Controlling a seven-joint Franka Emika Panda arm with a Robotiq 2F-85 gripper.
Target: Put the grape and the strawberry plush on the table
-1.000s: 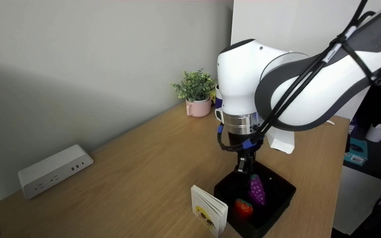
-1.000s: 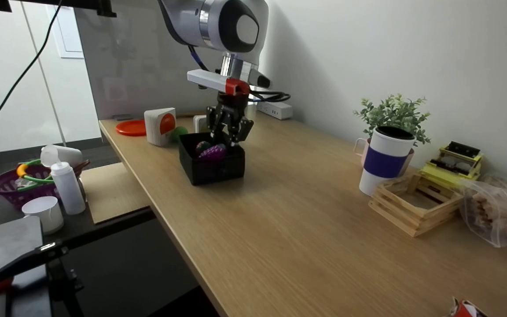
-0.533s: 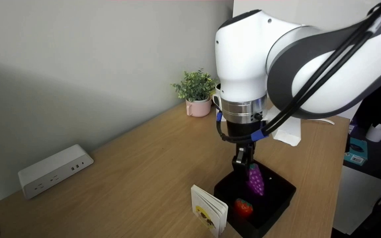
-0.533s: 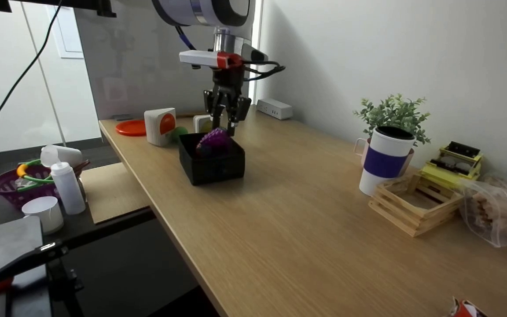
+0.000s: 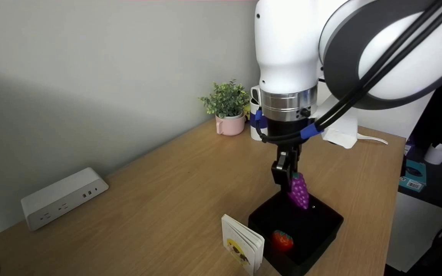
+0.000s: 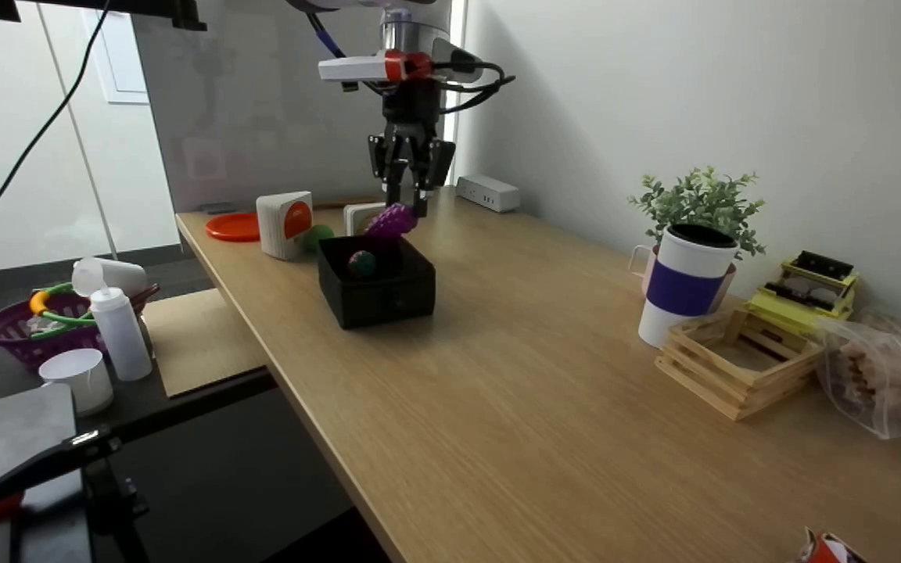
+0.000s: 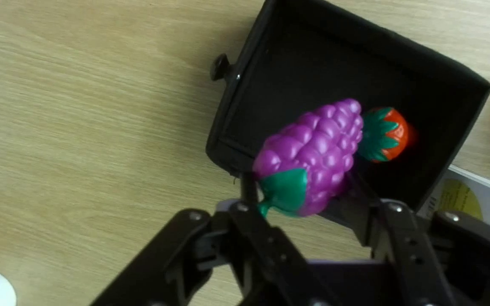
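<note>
While the strawberry plush (image 5: 282,240) is lying in the black tray (image 7: 300,63), the gripper (image 6: 407,203) is pinching the grape (image 7: 313,153) by its leafy end, off the tray floor; jaws are standing parted by the toy's width, presumably for carrying to the table (image 5: 159,199). The arm (image 5: 288,53) is pointing steeply down, likely suiting a straight lift past the tray's walls.
</note>
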